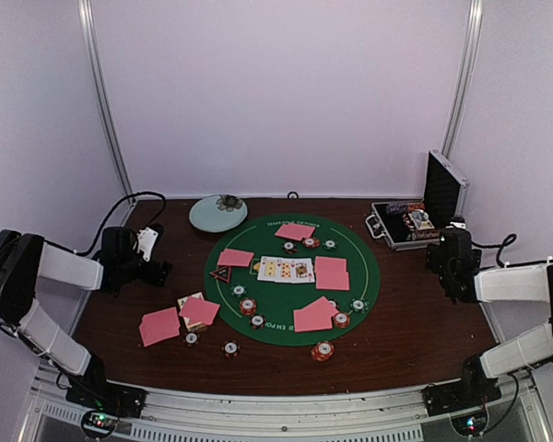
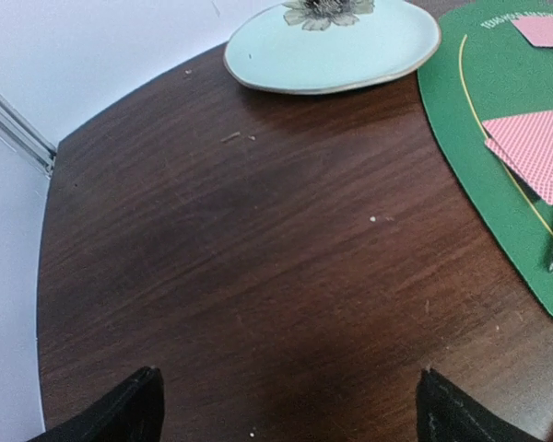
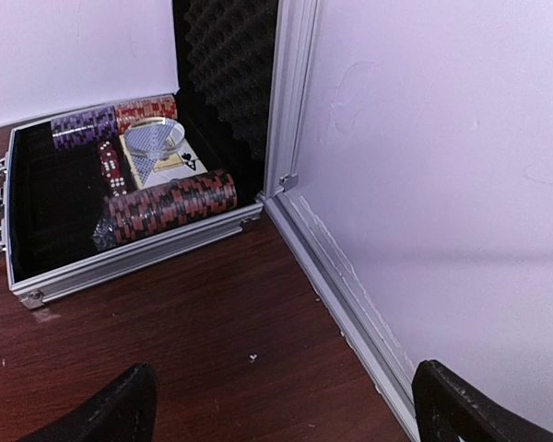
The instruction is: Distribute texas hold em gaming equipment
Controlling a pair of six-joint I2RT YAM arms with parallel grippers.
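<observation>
**Both pincers spread and empty, poker gear out on the mat**

We see the left gripper (image 2: pixel 286 416) with its fingers spread wide, pinching nothing. It hangs over the bare brown table (image 2: pixel 212 276) near the left edge, with the pale plate (image 2: pixel 332 55) ahead and the green mat (image 2: pixel 470 138) to its right. The right gripper (image 3: pixel 286 414) is also spread and empty, close to the right wall. It faces the open metal case (image 3: pixel 37 285), which holds chip rows (image 3: pixel 170 203) and red dice (image 3: pixel 109 170).

In the top view we count four pairs of pink-backed cards (image 1: pixel 331 273) on the mat. Two more pairs are at the front left, on the wood or at the mat's edge. Face-up cards (image 1: pixel 286 269) lie in a row at the centre. Striped chips (image 1: pixel 248 306) are dotted around the mat, and a red-orange chip (image 1: pixel 323 351) lies just off its front edge. The triangle marker (image 1: pixel 221 273) is on the mat's left side, beside a card pair.
</observation>
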